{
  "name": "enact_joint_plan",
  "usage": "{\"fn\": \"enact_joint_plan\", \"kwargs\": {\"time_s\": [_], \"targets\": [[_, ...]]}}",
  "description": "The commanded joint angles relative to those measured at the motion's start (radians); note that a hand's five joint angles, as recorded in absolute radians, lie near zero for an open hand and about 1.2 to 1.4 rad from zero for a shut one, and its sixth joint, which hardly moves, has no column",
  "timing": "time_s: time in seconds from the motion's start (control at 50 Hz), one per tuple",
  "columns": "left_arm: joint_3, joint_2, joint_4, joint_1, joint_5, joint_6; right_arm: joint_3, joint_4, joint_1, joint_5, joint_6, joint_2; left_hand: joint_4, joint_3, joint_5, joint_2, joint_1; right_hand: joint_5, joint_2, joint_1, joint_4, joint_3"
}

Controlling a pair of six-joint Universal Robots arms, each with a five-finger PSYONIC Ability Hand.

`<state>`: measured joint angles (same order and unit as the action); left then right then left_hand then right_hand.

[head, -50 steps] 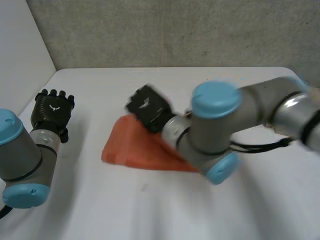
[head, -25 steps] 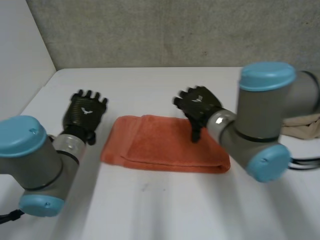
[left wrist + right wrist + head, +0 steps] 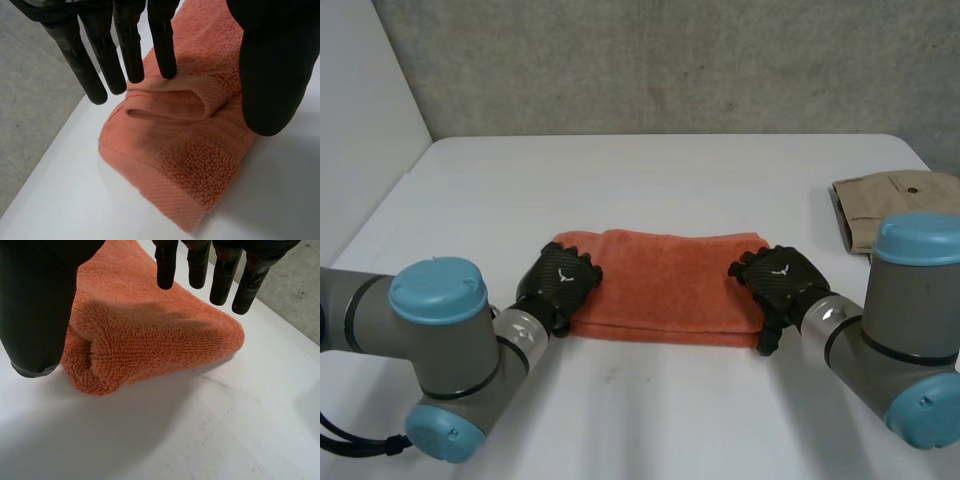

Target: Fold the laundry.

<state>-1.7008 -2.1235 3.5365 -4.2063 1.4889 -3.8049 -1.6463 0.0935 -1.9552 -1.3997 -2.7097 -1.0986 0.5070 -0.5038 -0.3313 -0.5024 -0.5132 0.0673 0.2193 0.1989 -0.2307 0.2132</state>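
The orange terry-cloth towel lies at the middle of the white table, already folded into a long, flat band running from 9 o'clock to 3 o'clock, so at least one lengthwise fold looks done. What seems left is to bring one short end over the other and halve the band, and neither end is gripped yet. The black left hand sits at the band's 9 o'clock end. In the left wrist view its fingers are straight and spread wide from the thumb, their tips on or just above the cloth, holding nothing. The black right hand sits at the 3 o'clock end, open even wider. Its straight fingers hang over the cloth, with the thumb beside the end and nothing pinched. The towel is thick and looped. Its 9 o'clock end shows stacked layers with a flatter woven border and a small open pocket between them, while the 3 o'clock end is a plump, rounded roll. A folded tan garment with a button rests well apart, towards 2 o'clock from the towel.
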Motion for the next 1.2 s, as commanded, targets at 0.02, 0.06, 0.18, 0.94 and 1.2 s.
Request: {"fn": "enact_joint_plan", "kwargs": {"time_s": [0.02,0.06,0.18,0.94,1.2], "targets": [[0.047,-0.036,-0.008,-0.008,-0.021,0.002,-0.024,0.014,0.004,0.001,0.001,-0.006,0.29,-0.294,-0.291,-0.295,-0.284,-0.067,-0.045,-0.024,0.056,-0.039],[0.066,-0.044,-0.013,-0.008,-0.019,0.002,-0.027,0.014,0.004,0.001,0.001,-0.006,0.387,-0.391,-0.389,-0.392,-0.381,-0.067,-0.045,-0.024,0.056,-0.039],[0.076,-0.042,-0.031,-0.003,-0.018,0.007,-0.033,0.014,0.004,0.002,-0.001,-0.012,0.358,-0.362,-0.36,-0.363,-0.352,-0.067,-0.045,-0.024,0.056,-0.039],[0.165,-0.035,-0.168,-0.003,-0.021,0.024,-0.03,0.014,0.013,0.002,0.002,-0.017,0.27,-0.273,-0.271,-0.275,-0.264,-0.067,-0.045,-0.024,0.056,-0.039],[0.233,-0.116,-0.2,-0.003,-0.022,0.021,-0.033,0.014,0.015,0.002,0.002,-0.015,0.671,-0.675,-0.673,-0.676,-0.665,-0.067,-0.045,-0.024,0.056,-0.039]]}}
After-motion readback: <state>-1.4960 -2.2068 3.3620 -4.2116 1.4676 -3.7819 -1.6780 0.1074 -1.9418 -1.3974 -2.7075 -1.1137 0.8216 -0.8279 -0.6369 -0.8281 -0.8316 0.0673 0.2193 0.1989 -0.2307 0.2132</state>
